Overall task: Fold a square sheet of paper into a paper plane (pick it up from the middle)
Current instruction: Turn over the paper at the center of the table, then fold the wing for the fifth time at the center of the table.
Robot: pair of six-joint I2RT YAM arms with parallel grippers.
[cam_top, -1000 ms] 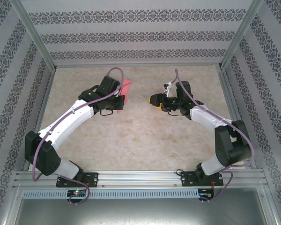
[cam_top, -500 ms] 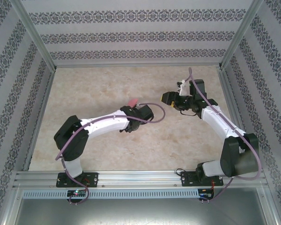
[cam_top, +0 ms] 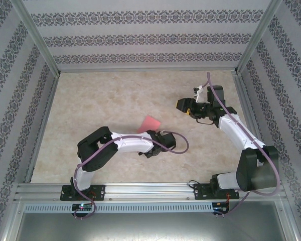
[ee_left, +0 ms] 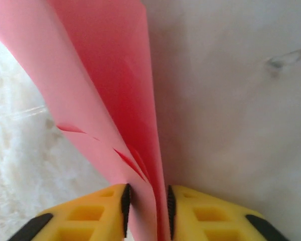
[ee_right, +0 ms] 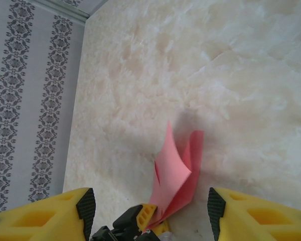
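The pink sheet of paper (cam_top: 150,124) is folded into layers and stands up off the table near the middle. My left gripper (cam_top: 151,134) holds its lower end from the near side. In the left wrist view the paper (ee_left: 105,85) fills the narrow gap of the left gripper (ee_left: 146,211), its layers fanning out and touching both black pads. My right gripper (cam_top: 180,105) hangs open to the right of the paper, facing it. In the right wrist view the paper (ee_right: 178,170) rises from the left gripper (ee_right: 140,221), far ahead of the wide-open right gripper (ee_right: 150,211).
The marble-look tabletop (cam_top: 105,100) is boxed in by patterned walls (cam_top: 140,40) on three sides, with metal posts (cam_top: 37,40) at the corners. An aluminium rail (cam_top: 150,193) carrying both arm bases runs along the near edge.
The left arm has folded in, bringing the paper from slightly left to the middle and nearer. Its jaws have eased slightly apart. The right gripper has drifted to the right.
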